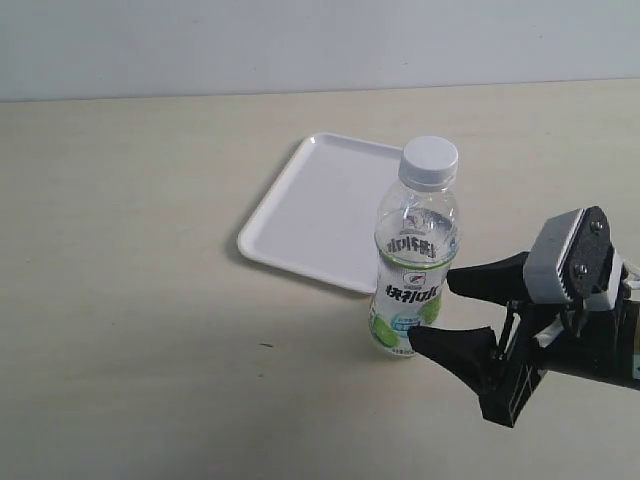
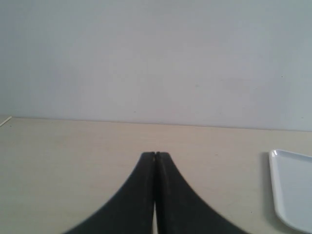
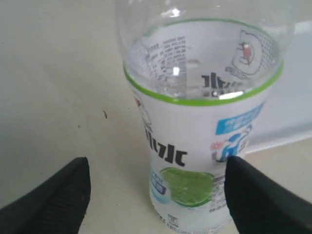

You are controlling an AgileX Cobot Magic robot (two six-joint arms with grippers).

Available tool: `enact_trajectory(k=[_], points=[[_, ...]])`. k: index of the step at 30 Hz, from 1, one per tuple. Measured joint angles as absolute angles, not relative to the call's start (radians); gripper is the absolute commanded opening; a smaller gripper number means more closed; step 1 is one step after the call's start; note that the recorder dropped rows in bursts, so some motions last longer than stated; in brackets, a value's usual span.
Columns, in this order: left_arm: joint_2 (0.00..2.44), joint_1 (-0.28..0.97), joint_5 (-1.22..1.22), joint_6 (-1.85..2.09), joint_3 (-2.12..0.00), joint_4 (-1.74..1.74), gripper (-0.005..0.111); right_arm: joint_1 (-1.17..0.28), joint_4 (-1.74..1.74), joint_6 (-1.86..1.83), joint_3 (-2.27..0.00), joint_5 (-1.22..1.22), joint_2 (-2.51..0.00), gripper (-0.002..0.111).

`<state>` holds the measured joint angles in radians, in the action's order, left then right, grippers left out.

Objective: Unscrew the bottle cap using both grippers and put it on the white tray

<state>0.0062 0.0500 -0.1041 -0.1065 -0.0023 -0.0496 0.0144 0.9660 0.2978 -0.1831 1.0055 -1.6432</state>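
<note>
The bottle [image 1: 415,270] stands upright on the table, clear with a green-and-white label and a lime picture. The white bottle cap [image 1: 430,160] sits on its neck. Behind and left of it lies the white tray [image 1: 320,210], with nothing on it. My right gripper [image 1: 432,310] is open at the bottle's lower part. In the right wrist view the bottle [image 3: 195,146] stands between the spread fingers of the right gripper [image 3: 157,168], close to one finger and well apart from the other. My left gripper [image 2: 155,155] is shut on nothing and is out of the exterior view.
A pale wall rises behind the beige table top. A corner of the white tray [image 2: 292,190] shows to one side in the left wrist view. A small dark speck [image 1: 265,346] lies on the table left of the bottle.
</note>
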Motion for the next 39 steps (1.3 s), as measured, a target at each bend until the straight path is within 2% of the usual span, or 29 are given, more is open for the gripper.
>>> enact_trajectory(k=[8, 16, 39], points=[[0.006, 0.050, -0.106, -0.107, -0.002, -0.050, 0.000, 0.014, 0.963, 0.240, -0.261, 1.008, -1.699, 0.073], [0.006, 0.050, -0.106, -0.107, -0.002, -0.050, 0.000, 0.012, 0.948, 0.177, -0.274, 1.046, -1.774, 0.082], [0.006, 0.050, -0.106, -0.107, -0.002, -0.050, 0.000, 0.012, 0.960, 0.117, -0.400, 1.126, -1.985, 0.082]])
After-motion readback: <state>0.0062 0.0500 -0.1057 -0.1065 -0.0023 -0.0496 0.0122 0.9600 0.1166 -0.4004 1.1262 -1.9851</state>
